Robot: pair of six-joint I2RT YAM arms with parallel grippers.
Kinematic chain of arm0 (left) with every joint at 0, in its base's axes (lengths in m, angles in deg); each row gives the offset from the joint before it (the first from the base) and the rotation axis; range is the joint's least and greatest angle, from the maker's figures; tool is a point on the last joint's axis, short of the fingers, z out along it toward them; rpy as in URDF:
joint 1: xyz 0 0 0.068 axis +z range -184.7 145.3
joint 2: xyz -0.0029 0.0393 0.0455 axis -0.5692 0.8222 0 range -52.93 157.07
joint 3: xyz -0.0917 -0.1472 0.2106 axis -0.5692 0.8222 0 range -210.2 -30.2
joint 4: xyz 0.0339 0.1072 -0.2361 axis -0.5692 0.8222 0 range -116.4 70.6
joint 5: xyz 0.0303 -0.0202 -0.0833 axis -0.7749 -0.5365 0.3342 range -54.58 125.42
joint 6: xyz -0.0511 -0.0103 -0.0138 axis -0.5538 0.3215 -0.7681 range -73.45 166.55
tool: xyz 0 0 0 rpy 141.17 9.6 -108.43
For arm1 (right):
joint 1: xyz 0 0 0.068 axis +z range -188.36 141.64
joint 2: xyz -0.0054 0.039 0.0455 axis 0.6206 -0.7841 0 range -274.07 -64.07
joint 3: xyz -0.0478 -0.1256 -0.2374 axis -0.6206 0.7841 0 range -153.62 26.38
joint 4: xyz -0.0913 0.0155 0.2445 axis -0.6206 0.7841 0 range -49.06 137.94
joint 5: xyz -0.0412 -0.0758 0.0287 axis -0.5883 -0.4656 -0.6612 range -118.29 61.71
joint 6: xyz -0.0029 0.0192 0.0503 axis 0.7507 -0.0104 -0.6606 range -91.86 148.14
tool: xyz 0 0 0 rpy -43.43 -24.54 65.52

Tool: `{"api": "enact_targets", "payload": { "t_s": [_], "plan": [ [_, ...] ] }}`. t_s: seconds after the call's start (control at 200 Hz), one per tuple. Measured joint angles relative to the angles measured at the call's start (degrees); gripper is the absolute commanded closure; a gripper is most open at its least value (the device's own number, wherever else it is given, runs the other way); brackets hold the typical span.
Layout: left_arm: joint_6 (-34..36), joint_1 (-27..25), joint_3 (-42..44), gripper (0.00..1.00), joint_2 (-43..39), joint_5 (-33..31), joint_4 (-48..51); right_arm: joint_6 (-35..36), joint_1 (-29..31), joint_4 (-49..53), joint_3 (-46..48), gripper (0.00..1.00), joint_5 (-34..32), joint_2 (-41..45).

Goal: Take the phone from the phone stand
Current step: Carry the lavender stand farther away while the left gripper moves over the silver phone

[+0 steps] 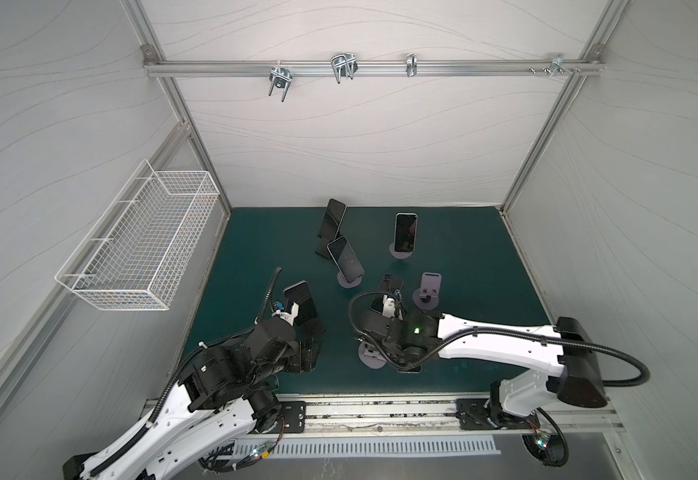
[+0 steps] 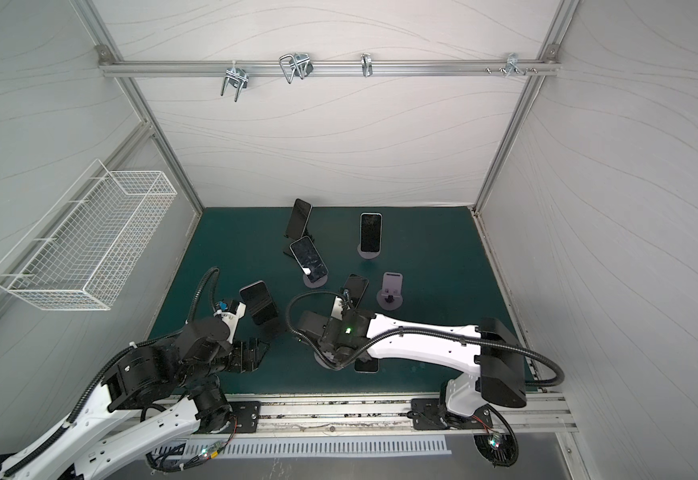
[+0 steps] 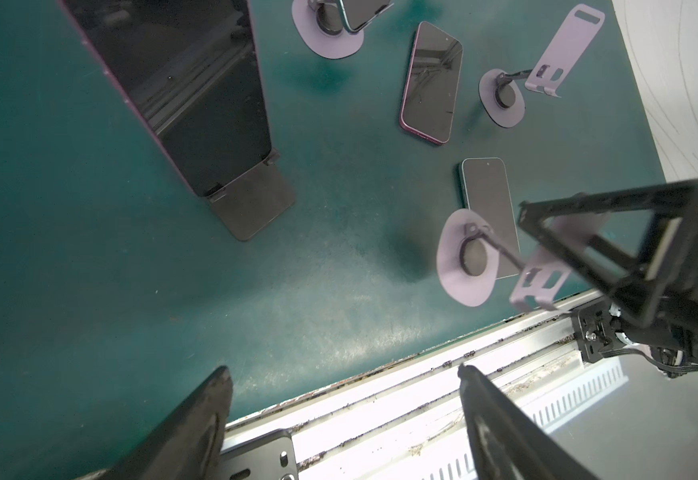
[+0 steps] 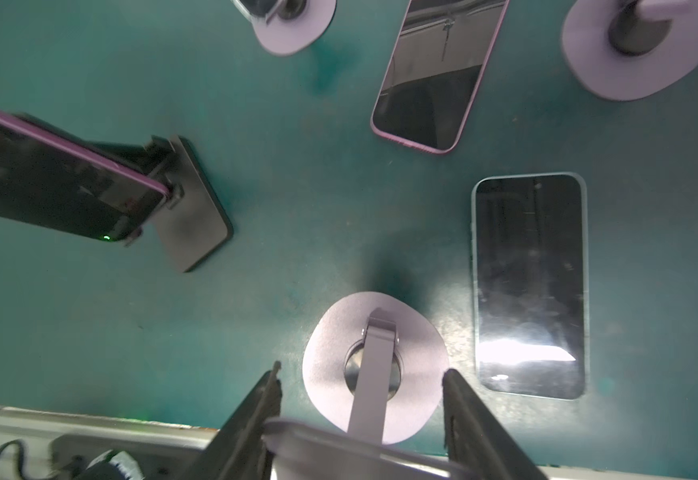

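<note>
left gripper [image 3: 343,370] hangs open and empty at the mat's [image 3: 89,270] front edge, near the phone [image 3: 181,83] propped in its black stand [image 3: 255,208]; right gripper [image 4: 361,372] clamps an empty lilac stand [image 4: 326,353], likely to steady it, blue phone [image 4: 530,282] flat alongside.

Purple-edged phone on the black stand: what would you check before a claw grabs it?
1. Purple-edged, dark-screened phone seated in black stand: ok.
2. Left gripper open, empty: ok.
3. Left gripper aimed at that phone: not ok, it faces bare green mat.
4. Right gripper clear of it, shut on the empty lilac round-based stand: ok.
5. How tightly the black stand holds the phone: cannot tell.
</note>
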Motion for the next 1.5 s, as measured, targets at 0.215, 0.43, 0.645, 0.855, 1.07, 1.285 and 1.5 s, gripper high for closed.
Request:
{"api": "enact_targets", "payload": {
  "t_s": [0.215, 0.43, 0.645, 0.855, 1.07, 1.285, 1.5],
  "plan": [
    [1.7, 0.0, 1.2, 0.14, 7.8, 2.8, -6.8, 2.5, -5.4, 1.2, 5.8, 0.55, 1.0, 10.2],
    [3.4, -0.4, 1.2, 0.15, 17.6, 5.8, -16.4, 5.4, -13.5, 6.1, 11.4, 0.56, 2.5, 21.1],
    [4.5, -1.8, -0.3, 0.14, 23.4, 7.8, -22.6, 9.4, -21.8, 11.0, 15.4, 0.56, 4.5, 29.5],
    [5.3, -4.0, -3.9, 0.14, 27.5, 8.8, -26.4, 13.7, -29.8, 14.1, 17.6, 0.56, 7.9, 33.7],
    [5.6, -6.6, -5.9, 0.14, 32.3, 9.5, -29.5, 20.6, -42.6, 14.3, 19.5, 0.56, 11.9, 35.1],
    [6.2, -8.1, -9.0, 0.14, 37.7, 10.3, -31.4, 26.4, -56.3, 9.4, 21.0, 0.56, 16.6, 31.4],
    [6.4, -8.3, -12.2, 0.14, 41.4, 11.2, -33.0, 28.9, -64.2, 1.2, 21.0, 0.56, 18.3, 22.8]
  ]
}}
